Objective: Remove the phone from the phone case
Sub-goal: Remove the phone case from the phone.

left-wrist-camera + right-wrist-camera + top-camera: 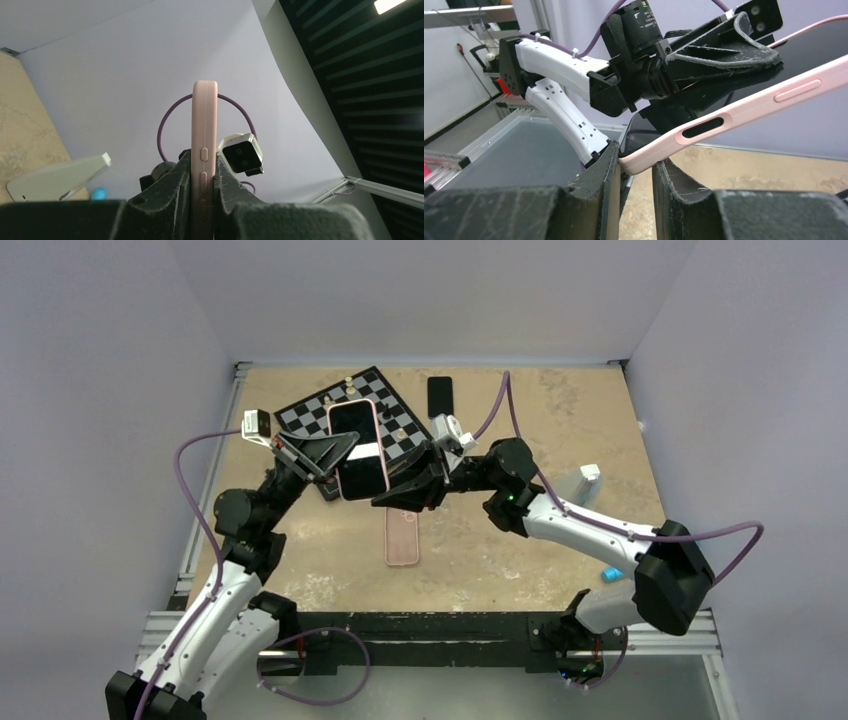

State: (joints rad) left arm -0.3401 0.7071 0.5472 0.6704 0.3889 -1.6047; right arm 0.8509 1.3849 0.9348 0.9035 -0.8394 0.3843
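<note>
The top external view looks steeply down from above and behind the arm bases, far enough to take in the whole worktop, with the phone mid-frame. The left wrist view sits close beneath the phone, facing up its edge toward the right wrist camera. The right wrist view looks closely past the phone's corner at the left end effector.

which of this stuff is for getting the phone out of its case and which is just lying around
In the job: pink-cased phone, held off the table by left gripper and right gripper.

Lying about: chessboard with pieces, black phone, pink case on the table, white object, small blue object.
</note>
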